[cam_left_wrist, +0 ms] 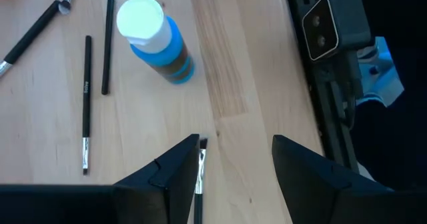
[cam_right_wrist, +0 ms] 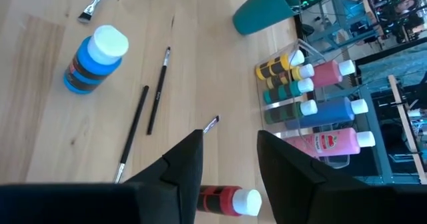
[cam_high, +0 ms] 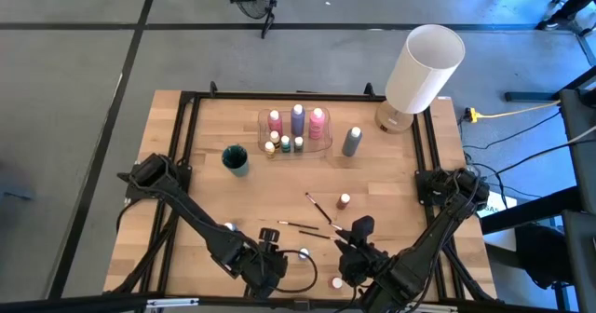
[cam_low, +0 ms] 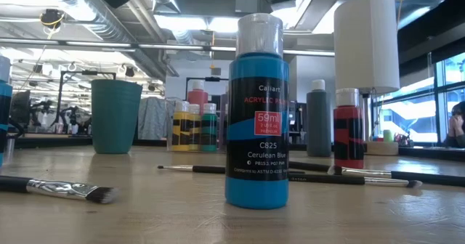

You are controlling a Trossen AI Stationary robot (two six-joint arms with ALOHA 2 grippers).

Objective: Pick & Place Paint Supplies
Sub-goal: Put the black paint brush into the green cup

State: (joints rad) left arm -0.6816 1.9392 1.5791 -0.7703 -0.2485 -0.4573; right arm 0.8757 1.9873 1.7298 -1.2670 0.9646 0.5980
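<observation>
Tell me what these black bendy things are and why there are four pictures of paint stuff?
Those are two robot arms working at a wooden table. Each ends in a two-finger pincer for picking things up.

One picture looks straight down from above. One sits at table height, so the blue paint bottle looks huge. The other two come from little cameras on the arms' wrists, looking past their own fingers.

On the table stand a teal cup, a clear tray holding pink, purple and tiny coloured bottles, a grey bottle, a red bottle, some thin paintbrushes and a big white lamp.

The left pincer and the right pincer are both open above the near edge of the table. Neither holds anything.
</observation>
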